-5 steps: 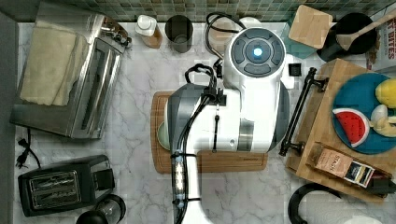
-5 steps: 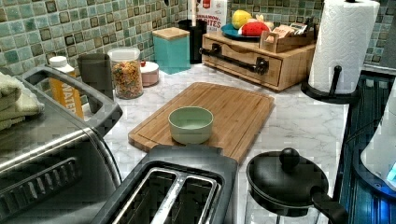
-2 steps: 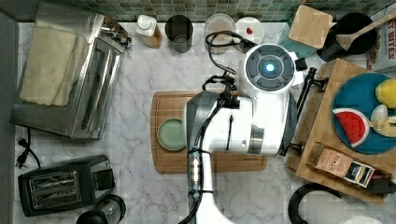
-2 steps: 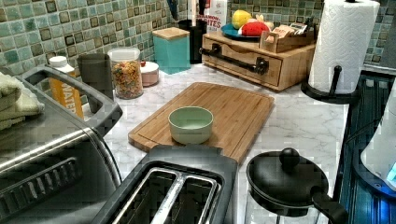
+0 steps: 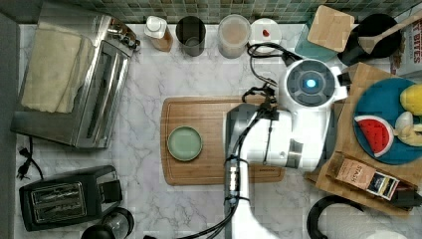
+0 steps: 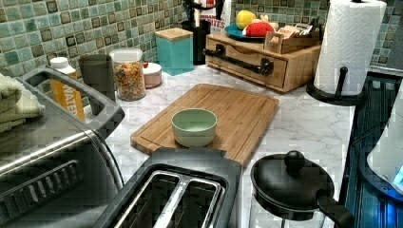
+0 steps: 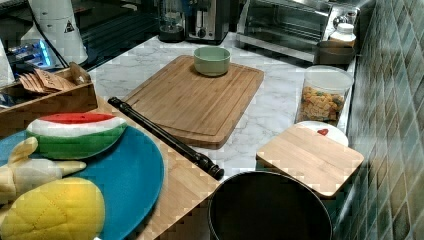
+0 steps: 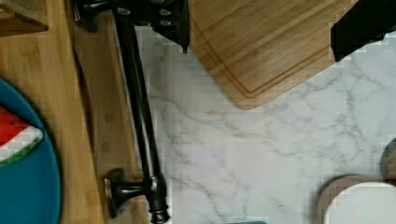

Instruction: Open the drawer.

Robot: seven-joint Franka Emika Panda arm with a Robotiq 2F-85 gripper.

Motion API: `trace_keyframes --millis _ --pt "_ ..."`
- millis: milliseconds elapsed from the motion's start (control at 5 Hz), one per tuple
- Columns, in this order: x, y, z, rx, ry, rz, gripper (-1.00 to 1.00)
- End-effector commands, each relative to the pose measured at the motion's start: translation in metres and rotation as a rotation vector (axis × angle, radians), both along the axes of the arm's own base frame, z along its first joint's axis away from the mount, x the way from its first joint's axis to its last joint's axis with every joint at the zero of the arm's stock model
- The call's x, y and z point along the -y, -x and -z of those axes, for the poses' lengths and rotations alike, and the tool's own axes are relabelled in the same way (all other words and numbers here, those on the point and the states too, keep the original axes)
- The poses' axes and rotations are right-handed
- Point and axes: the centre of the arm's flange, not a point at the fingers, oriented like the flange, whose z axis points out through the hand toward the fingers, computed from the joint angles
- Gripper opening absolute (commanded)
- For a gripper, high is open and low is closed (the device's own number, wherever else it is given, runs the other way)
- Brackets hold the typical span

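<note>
The drawer (image 6: 256, 59) sat closed in its bamboo box beside the cutting board (image 5: 219, 142), its black bar handle (image 8: 140, 107) facing the board. The hand (image 8: 261, 28) hung above the board's edge, fingers (image 8: 170, 21) spread wide and gripping nothing. A green bowl (image 5: 184, 143) stood on the board, on the marble tabletop (image 5: 144, 84).

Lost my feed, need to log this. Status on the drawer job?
Gripper open, above the cutting board's edge, not gripping. Drawer shut. Nothing blocking its front.
</note>
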Motion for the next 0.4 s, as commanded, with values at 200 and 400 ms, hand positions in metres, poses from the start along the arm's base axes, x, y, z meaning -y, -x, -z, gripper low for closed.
trace_keyframes --millis 200,400 --pt "0.058 -0.01 0.043 -0.021 0.029 0.006 1.0" --pt "0.057 -0.012 0.06 -0.061 0.069 -0.025 1.0"
